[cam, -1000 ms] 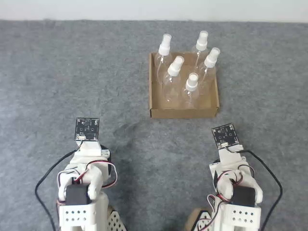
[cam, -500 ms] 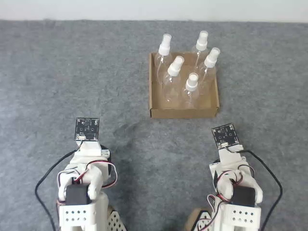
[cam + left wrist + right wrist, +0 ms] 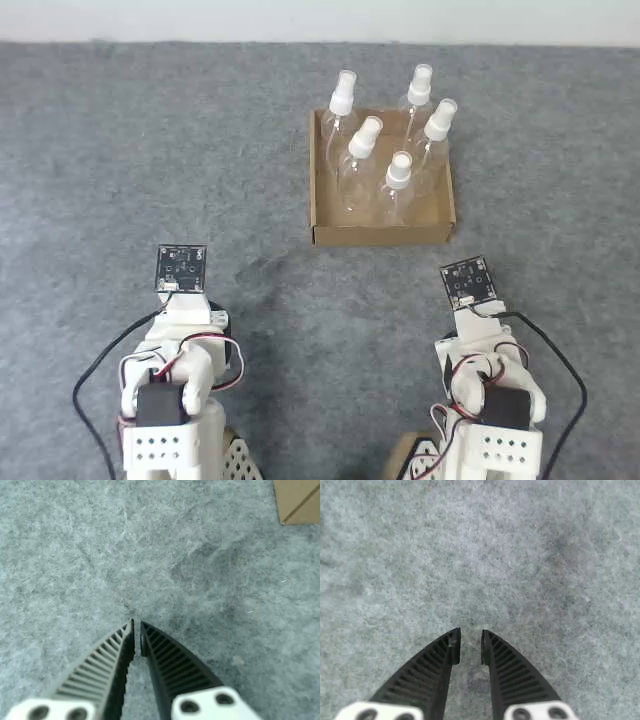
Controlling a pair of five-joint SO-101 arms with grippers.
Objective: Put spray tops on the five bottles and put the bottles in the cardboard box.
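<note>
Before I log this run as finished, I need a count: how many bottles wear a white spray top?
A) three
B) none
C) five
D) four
C: all five bottles in the cardboard box show a white spray top.

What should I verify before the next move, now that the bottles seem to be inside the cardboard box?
1. All five bottles are inside the cardboard box: ok, five stand within its walls.
2. Every bottle carries one of the spray tops: ok, each has a white top.
3. Tops are screwed tight: cannot tell.
4. No bottle has tipped over: ok, all look upright.
5. Left gripper is empty: ok, shut over the grey mat, holding nothing.
6. Right gripper is empty: ok, there is a narrow gap between its fingers and nothing in it.
</note>
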